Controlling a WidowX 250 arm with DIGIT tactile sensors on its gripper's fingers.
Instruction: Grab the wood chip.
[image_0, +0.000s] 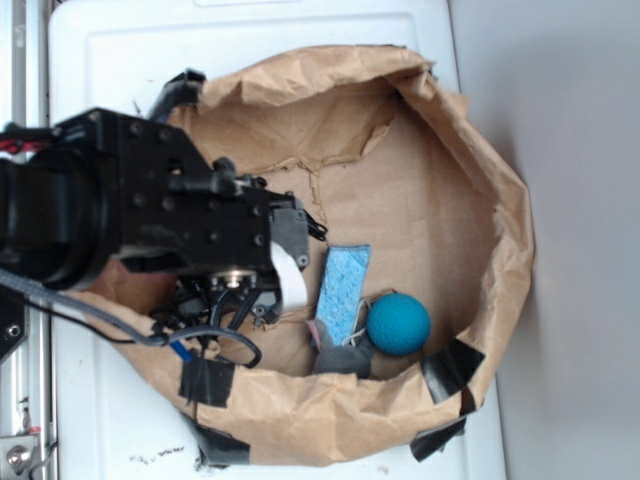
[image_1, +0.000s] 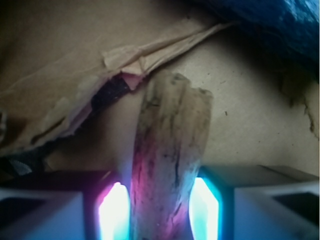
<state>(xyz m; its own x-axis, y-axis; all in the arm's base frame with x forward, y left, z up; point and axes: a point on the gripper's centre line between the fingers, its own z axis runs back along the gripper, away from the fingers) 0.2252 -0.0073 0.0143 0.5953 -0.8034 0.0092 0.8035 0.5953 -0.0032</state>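
In the wrist view the wood chip (image_1: 170, 145), a long, rough, grey-brown piece, lies on the brown paper and runs straight between my fingers. My gripper (image_1: 160, 210) has its two glowing pads (image_1: 116, 212) pressed against both sides of the chip's near end. In the exterior view the gripper (image_0: 265, 290) points down into the paper nest, left of the sponge, and the arm hides the chip.
A light-blue sponge (image_0: 343, 290) and a blue ball (image_0: 398, 323) lie right of the gripper, with a grey object (image_0: 340, 355) below them. The crumpled brown paper wall (image_0: 500, 230) rings the area, and a torn paper flap (image_1: 125, 60) lies just beyond the chip.
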